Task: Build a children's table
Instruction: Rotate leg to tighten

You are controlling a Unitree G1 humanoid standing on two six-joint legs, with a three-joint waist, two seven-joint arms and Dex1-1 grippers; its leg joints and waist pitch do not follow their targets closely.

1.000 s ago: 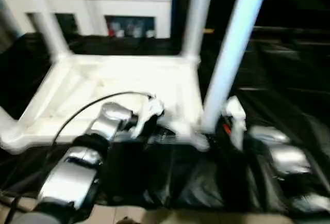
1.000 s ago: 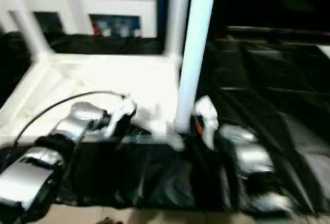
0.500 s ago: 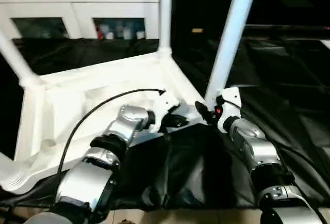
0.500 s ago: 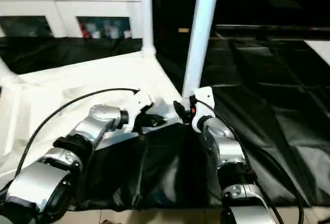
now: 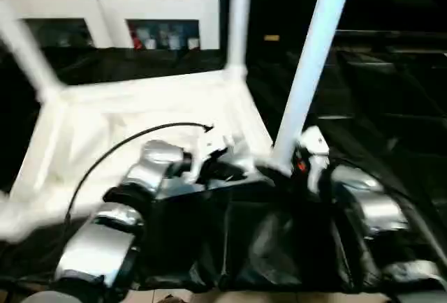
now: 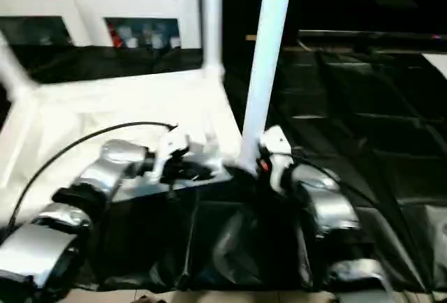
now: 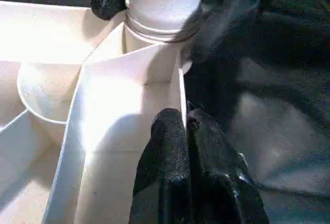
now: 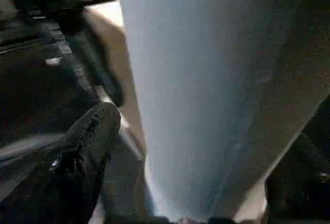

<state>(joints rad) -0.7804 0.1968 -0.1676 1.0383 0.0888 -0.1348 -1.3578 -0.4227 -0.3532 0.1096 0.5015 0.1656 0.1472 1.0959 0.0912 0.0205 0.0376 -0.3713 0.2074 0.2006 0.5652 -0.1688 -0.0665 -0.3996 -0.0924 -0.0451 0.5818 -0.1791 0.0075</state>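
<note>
At the left of the left eye frame we see the white plastic rectangular tabletop (image 5: 140,114) lying upside down on black sheeting (image 5: 265,247), ribbed underside up, filling the left and centre. A white tapered tubular leg (image 5: 24,48) rises from its far-left corner socket toward the upper left. Behind it, along the top edge, stands a white cabinet with glass doors (image 5: 119,13).

Our silver left forearm (image 5: 105,233) reaches up from the lower left, a black cable (image 5: 105,156) arcing over it. Our left gripper (image 5: 227,170) sits at the tabletop's near edge, just left of the near-right corner. In the left wrist view its two black fingers (image 7: 170,146) are pressed together on the thin white rim wall (image 7: 178,95) of the tabletop, just beside the round corner socket (image 7: 160,33).

At top centre a second upright white leg (image 5: 237,17) stands in the far-right corner socket. Right of it a third white leg (image 5: 311,72), tilted slightly to the right, stands in the near-right corner socket.

Our right gripper (image 5: 297,163) is at the base of this leg. In the right wrist view one black finger (image 8: 95,131) lies on one side of the leg (image 8: 216,95) and a dark tip on the other, so it straddles the leg; we cannot tell whether it clamps it. Our silver right forearm (image 5: 370,209) runs to the lower right.
</note>
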